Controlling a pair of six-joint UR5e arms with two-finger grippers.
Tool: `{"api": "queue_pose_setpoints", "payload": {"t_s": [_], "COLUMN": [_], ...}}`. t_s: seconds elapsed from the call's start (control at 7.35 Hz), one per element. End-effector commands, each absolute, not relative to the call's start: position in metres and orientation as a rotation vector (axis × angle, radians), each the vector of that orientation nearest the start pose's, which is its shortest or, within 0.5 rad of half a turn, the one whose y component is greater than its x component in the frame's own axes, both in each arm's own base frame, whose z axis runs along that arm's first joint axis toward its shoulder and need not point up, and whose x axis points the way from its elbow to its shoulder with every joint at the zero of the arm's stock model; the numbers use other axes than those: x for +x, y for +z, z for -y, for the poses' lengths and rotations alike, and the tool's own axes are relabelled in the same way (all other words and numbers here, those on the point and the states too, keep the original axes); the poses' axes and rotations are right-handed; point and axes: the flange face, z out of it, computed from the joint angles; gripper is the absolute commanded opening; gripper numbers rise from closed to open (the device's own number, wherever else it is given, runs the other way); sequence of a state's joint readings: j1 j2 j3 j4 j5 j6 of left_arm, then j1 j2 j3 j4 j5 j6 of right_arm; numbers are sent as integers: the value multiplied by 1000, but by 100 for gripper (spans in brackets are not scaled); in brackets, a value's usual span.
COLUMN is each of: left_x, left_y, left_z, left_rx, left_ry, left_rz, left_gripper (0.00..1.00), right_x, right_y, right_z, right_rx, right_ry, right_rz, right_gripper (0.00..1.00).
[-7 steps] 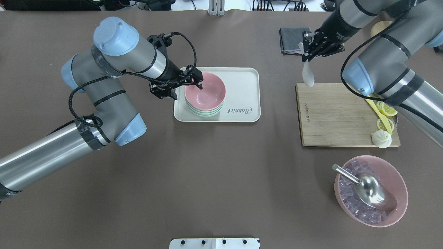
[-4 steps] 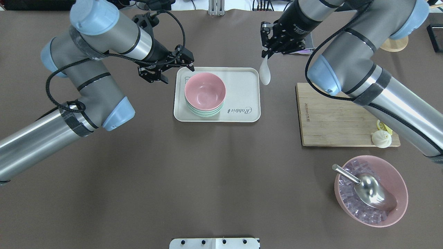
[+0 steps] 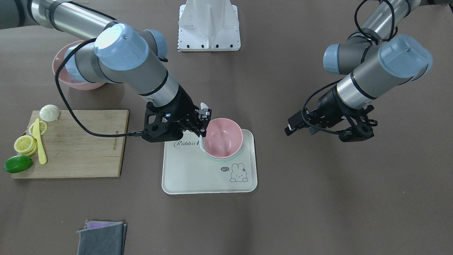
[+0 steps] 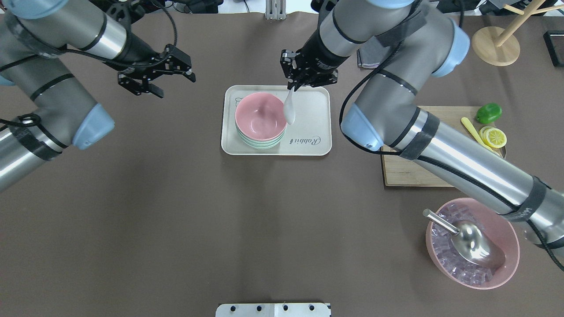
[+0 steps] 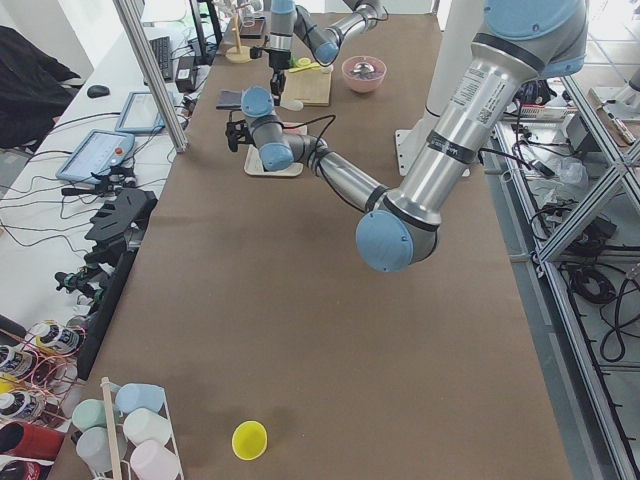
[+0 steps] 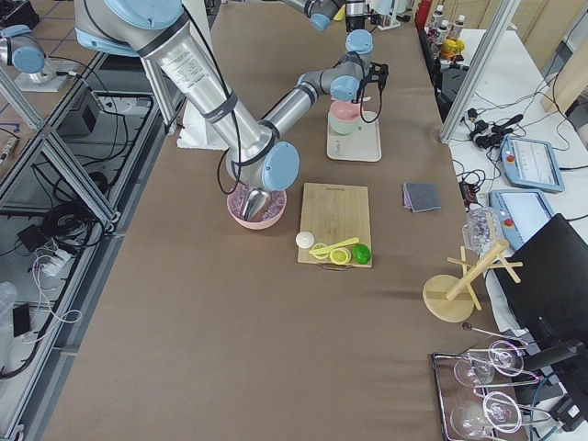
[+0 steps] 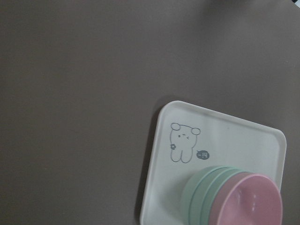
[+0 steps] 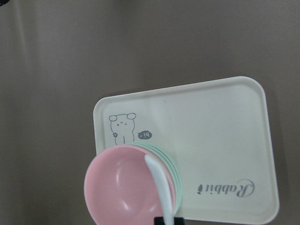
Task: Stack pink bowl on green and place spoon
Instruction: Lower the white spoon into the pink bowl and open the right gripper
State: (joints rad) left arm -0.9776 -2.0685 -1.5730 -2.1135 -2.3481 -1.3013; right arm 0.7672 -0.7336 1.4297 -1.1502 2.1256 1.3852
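The pink bowl (image 4: 260, 115) sits nested on the green bowls (image 4: 260, 144), so stacking looks done and the spoon step is in hand. My right jaws pinch the spoon (image 4: 289, 105) by its handle, long axis near upright, scoop down over the pink bowl's rim. Next I should lower it inward and release. My left jaws hang wide and empty, well apart.
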Motion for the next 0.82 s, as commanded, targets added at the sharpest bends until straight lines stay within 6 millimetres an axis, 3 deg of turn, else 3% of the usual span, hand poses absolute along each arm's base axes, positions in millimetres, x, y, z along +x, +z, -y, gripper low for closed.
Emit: {"api": "queue_pose_setpoints", "payload": {"t_s": [0.0,0.27,0.41,0.54,0.68], "left_x": [307,306,306,305,305], "left_y": [312,325,325,326,326], "left_z": [582,579,579,579,580], "left_rx": [11,11,12,12,12], "left_ry": [-212,-201,-199,-201,-203], "left_rz": [-1196,-1183,-1183,-1182,-1181], "left_gripper": [98,98,98,98,98], "right_x": [-488,-494,-493,-493,-492], "right_y": [140,137,135,136,138], "right_z": [569,573,572,572,572], "right_rx": [76,94,80,71,79], "right_ry": [222,231,251,267,265], "right_rz": [1201,1198,1206,1206,1207], "right_gripper": [0,0,5,90,100]}}
